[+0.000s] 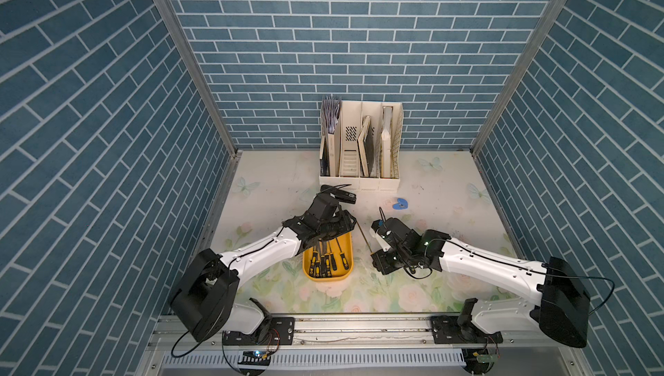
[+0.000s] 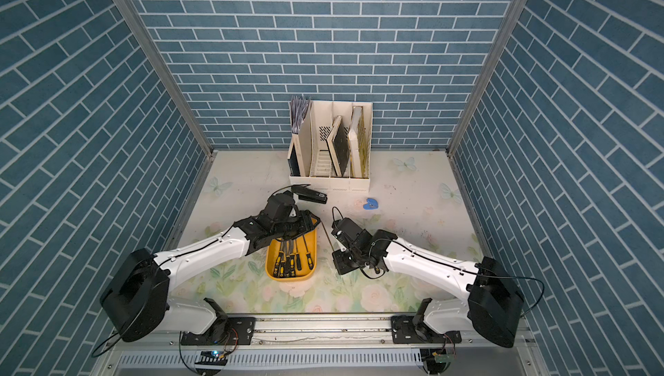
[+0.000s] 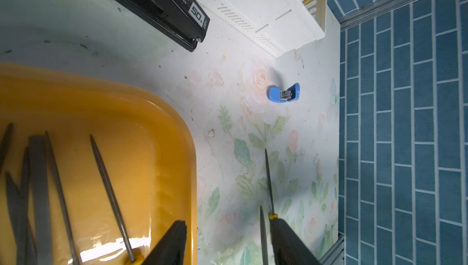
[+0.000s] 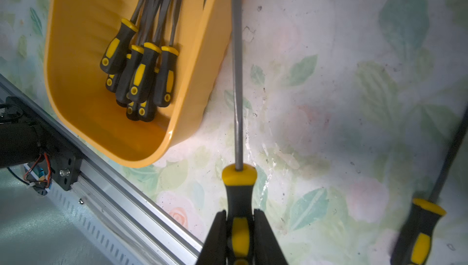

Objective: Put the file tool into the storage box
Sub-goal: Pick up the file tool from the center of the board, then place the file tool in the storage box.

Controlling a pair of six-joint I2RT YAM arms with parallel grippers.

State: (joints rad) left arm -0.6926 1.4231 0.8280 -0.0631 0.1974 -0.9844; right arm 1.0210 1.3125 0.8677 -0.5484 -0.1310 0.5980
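On the flowered tabletop [image 1: 431, 191] we have both arms reaching in. The left arm [image 1: 258, 252] hangs over the far end of the storage box [image 1: 328, 277], and the right arm [image 1: 485, 266] is down low just beside it. The box sits between the two arms with a bundle of files [image 4: 141, 73] lying in it, handles toward the near end. The file [image 4: 237, 73] we are dealing with is outside, just beside the box wall on the right arm's side and roughly in line with it, tip toward the back wall. The right end effector [image 4: 240, 213] is clenched on its black-and-yellow handle; we cannot tell whether the shaft has left the surface. The left end effector [image 3: 228, 225] is released, fingers apart with the tip end of the held file's shaft between them. We judge the step in hand to be the pick: grip made, transfer not yet begun. Next we need to raise the file above the rim, shift it sideways over the box, keep it lengthwise, and let go low. The left arm should clear out first. A second file [image 4: 420, 230] waits on the tabletop.
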